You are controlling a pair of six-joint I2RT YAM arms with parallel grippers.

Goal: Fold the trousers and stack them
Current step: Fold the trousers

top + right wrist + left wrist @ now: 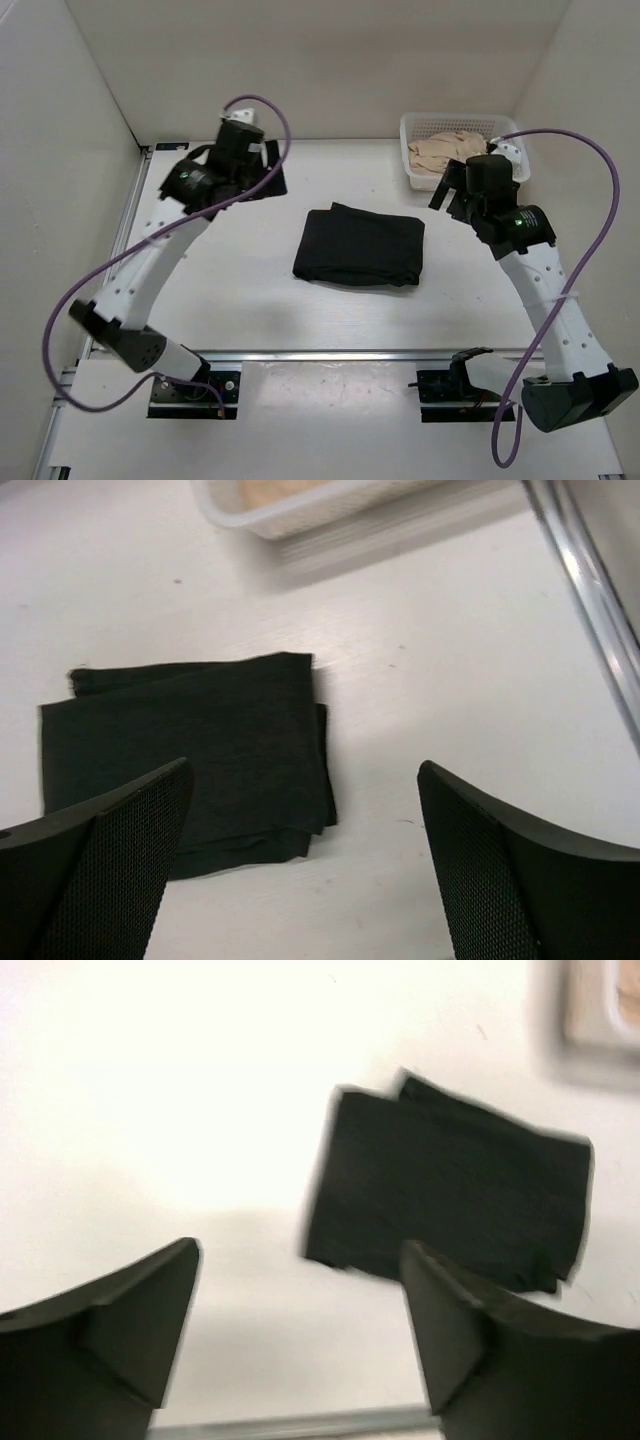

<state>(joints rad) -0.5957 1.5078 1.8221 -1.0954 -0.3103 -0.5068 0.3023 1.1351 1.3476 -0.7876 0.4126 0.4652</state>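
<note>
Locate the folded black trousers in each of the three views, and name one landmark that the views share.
Top external: the trousers lie at the centre of the picture, folded into a rectangle.
Left wrist: right of centre, blurred.
Right wrist: left half, around mid-height.
Shared landmark: the white basket, at the upper right in the top external view, the top right corner in the left wrist view and the top edge in the right wrist view.

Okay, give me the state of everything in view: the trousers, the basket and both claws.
Trousers: folded into a flat rectangle, lying free on the table.
Basket: upright, holding beige cloth.
Left claw: open, empty.
Right claw: open, empty.
</note>
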